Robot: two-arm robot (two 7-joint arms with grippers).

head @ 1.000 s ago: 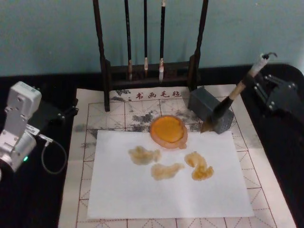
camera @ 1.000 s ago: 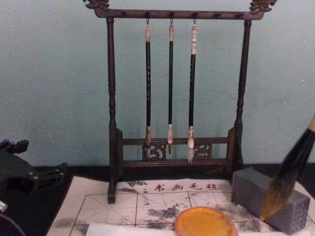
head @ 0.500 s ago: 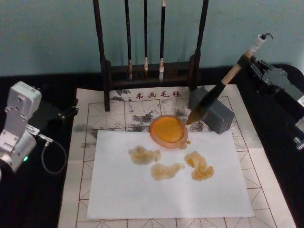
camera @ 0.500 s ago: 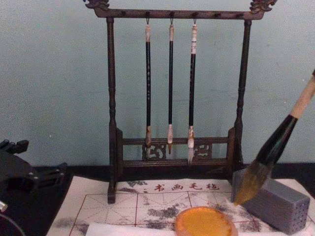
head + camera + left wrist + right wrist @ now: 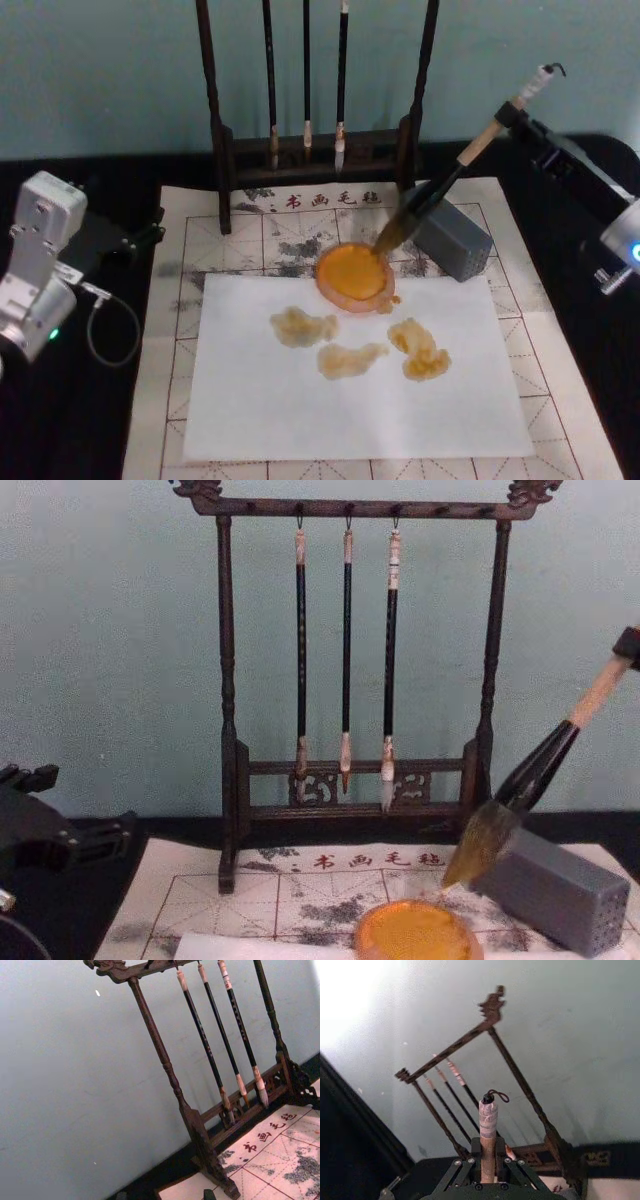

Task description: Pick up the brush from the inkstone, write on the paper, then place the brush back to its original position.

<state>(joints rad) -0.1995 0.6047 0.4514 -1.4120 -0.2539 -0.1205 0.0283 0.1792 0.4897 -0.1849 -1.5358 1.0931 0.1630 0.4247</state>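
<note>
The brush [image 5: 455, 170] hangs tilted, with my right gripper [image 5: 512, 112] shut on the upper part of its pale handle. Its grey-brown tuft [image 5: 392, 236] points down-left, the tip just above the far right rim of the orange inkstone [image 5: 352, 272]. From the chest, the tuft [image 5: 478, 842] hovers a little above the inkstone [image 5: 415, 932]. The right wrist view shows the gripper [image 5: 488, 1166] clamped around the white-tipped handle [image 5: 488, 1127]. The white paper [image 5: 350, 400] lies in front of the inkstone and carries three yellow-brown blotches [image 5: 345, 358]. My left gripper [image 5: 115, 238] rests parked at the far left.
A grey rectangular block [image 5: 455, 240] sits just right of the inkstone, under the brush shaft. A dark wooden rack [image 5: 220, 150] with three thin hanging brushes [image 5: 346, 660] stands at the back of the gridded felt mat [image 5: 170, 330]. A cable [image 5: 105, 330] loops beside the left arm.
The right gripper has carried the brush leftward, from over the grey block to the inkstone's far right rim. The left arm has not moved.
</note>
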